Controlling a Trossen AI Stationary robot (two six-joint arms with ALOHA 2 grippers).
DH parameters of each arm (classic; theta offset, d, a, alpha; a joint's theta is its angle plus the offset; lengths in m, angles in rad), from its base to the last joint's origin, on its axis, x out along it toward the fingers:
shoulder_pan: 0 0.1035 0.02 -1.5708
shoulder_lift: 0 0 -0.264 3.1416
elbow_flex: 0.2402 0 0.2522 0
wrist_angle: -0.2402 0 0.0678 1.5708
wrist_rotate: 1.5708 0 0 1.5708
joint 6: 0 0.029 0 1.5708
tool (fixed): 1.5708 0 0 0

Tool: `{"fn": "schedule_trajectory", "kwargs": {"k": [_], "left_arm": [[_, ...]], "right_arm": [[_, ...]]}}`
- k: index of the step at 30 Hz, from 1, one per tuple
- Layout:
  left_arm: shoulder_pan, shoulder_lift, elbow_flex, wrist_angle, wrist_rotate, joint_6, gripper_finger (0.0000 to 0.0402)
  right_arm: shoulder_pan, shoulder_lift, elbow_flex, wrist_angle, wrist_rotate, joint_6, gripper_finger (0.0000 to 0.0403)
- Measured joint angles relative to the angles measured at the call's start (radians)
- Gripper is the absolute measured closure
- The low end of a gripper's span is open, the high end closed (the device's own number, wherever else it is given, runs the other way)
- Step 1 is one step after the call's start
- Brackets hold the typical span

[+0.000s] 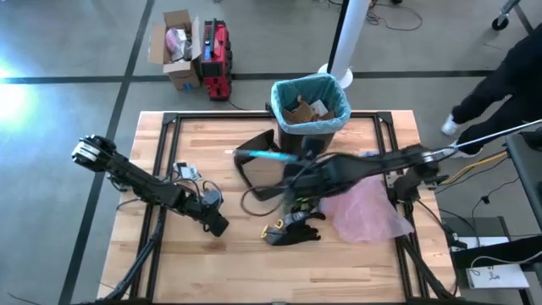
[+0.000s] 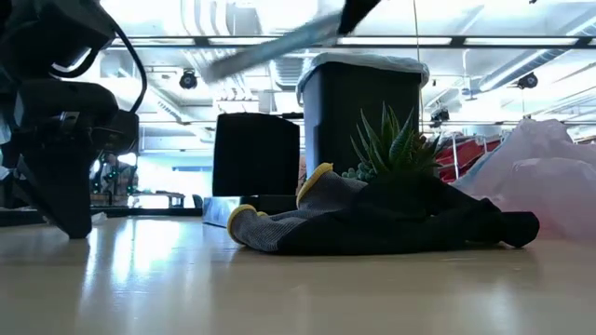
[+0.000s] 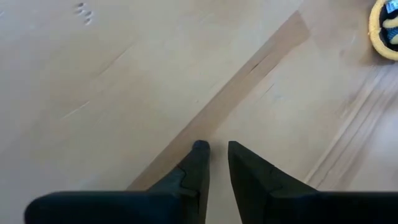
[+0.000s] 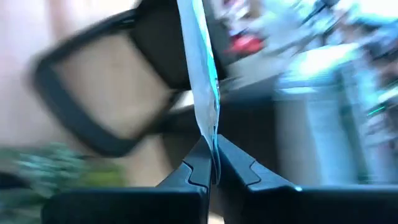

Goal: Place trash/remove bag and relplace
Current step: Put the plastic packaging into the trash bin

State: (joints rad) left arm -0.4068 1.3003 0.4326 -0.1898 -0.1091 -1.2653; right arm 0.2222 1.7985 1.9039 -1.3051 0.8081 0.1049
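Over the middle of the desk (image 1: pixel 212 144), I have the right end effector (image 4: pixel 213 163) pinched tight on a thin strip of teal-blue plastic (image 4: pixel 202 74), which I take to be a folded or bunched liner of the same stuff as the bag already in the bin. In the high view that strip (image 1: pixel 262 156) shows just in front of the black bin (image 1: pixel 310 123), above an open black frame with a solid panel at one end.

The bag (image 1: pixel 292 87) lines the upright bin, its edge turned over the rim, and the trash (image 1: pixel 305 110), brown and pale paper pieces, sits inside it.

I judge this plastic to be very light, limp and crinkly, with no stiffness at all: it will drape, flutter and slip through a loose pinch. I would take the fitted bag at the gathered rim fold, where several layers give the fingers something to bite, and lift slowly so the film does not tear under the paper's small weight.

My left end effector (image 3: pixel 214 155) hovers low over bare wood at the left of the desk, its fingers nearly together and holding nothing.

Nearby lie a black-and-yellow glove (image 1: pixel 292 230), a green plant tuft (image 2: pixel 396 144) and a pink bag (image 1: pixel 368 212).

I can read no brand, label or writing anywhere.
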Motion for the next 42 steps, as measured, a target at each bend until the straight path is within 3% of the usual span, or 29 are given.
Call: {"fn": "schedule_trajectory", "kwargs": {"k": [5, 11, 16, 26, 32, 38, 42], "left_arm": [[0.0, 0.0, 0.006, 0.002, -0.003, 0.002, 0.0352], [0.0, 0.0, 0.006, 0.004, -0.005, 0.002, 0.0357], [0.0, 0.0, 0.006, 0.006, -0.008, 0.001, 0.0358], [0.0, 0.002, 0.005, 0.018, -0.014, 0.003, 0.0358], [0.0, 0.005, 0.005, 0.023, -0.032, 0.007, 0.0358], [-0.001, 0.005, 0.005, 0.023, -0.05, 0.024, 0.0358], [-0.001, 0.005, 0.005, 0.027, -0.054, 0.023, 0.0358]], "right_arm": [[-0.013, -0.133, 0.0, -0.005, 0.222, -0.207, 0.0403], [-0.068, -0.259, 0.001, -0.004, 0.405, -0.565, 0.0403], [-0.133, -0.332, 0.001, -0.003, 0.51, -0.658, 0.0403], [-0.271, -0.424, 0.0, -0.038, 0.482, -0.649, 0.0403], [-0.34, -0.404, -0.035, -0.059, 0.262, -0.642, 0.0403], [-0.386, -0.352, -0.104, -0.032, 0.199, -0.681, 0.0403], [-0.41, -0.311, -0.112, 0.002, 0.18, -0.842, 0.0403]]}}
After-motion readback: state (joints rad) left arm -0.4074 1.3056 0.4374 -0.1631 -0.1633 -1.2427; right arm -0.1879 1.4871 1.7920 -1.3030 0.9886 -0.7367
